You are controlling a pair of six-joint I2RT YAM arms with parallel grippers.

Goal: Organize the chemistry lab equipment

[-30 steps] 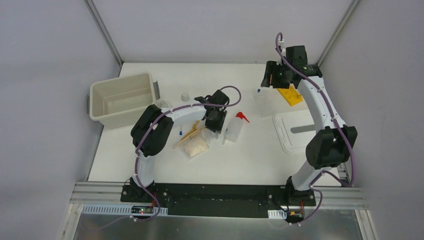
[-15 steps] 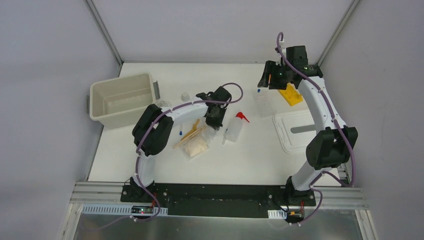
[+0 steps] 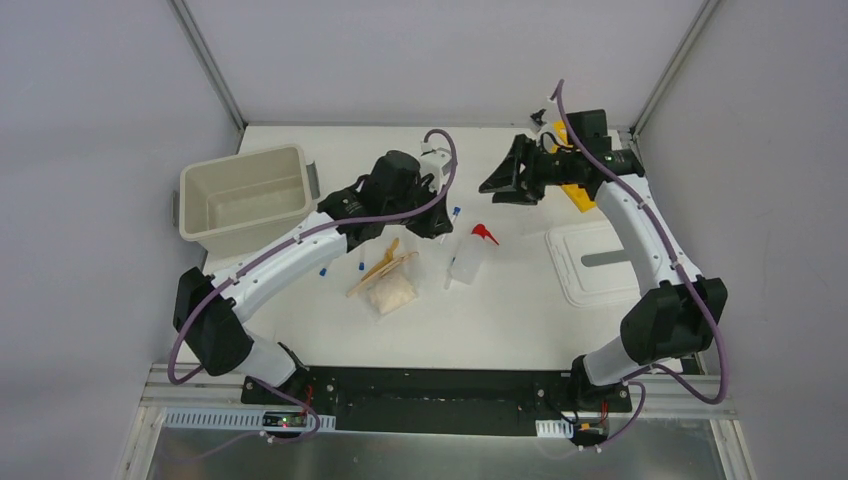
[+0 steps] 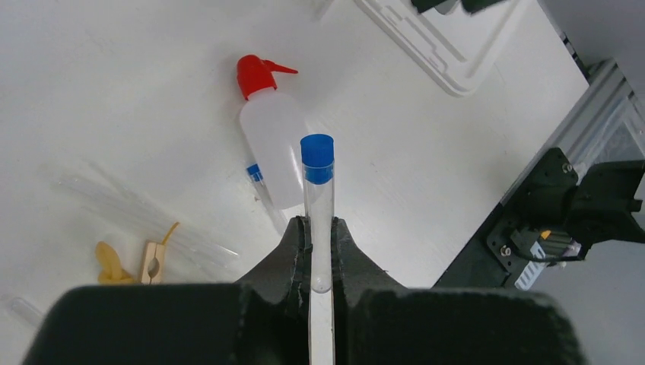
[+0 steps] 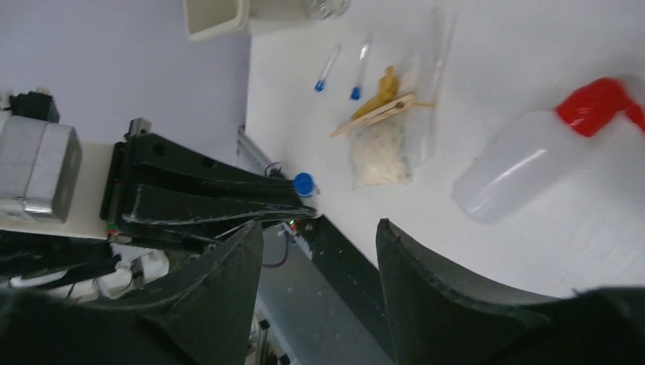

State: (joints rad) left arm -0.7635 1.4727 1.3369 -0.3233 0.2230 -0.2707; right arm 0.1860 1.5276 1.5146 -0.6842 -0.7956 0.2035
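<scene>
My left gripper [image 4: 319,222] is shut on a clear blue-capped tube [image 4: 318,182], held tilted above the table. In the top view that tube [image 3: 455,212] hangs just behind the squeeze bottle [image 3: 467,257], which lies on its side with its red nozzle toward the back. My right gripper [image 3: 497,186] is open and empty, raised and facing the left gripper [image 5: 213,201] and its tube cap [image 5: 303,182]. Two more tubes [image 3: 323,271] [image 3: 358,268] lie beside the wooden sticks [image 3: 381,267] and the beige packet [image 3: 392,294]. The yellow rack [image 3: 582,195] is partly hidden behind the right arm.
A cream bin [image 3: 240,196] stands at the back left with a clear beaker [image 5: 327,6] beside it. The white lid [image 3: 596,262] lies at the right. Another tube [image 4: 262,194] rests against the squeeze bottle [image 4: 274,152].
My left gripper closed on a tube and carried it up and toward the back. My right gripper swung left from the rack toward the middle.
</scene>
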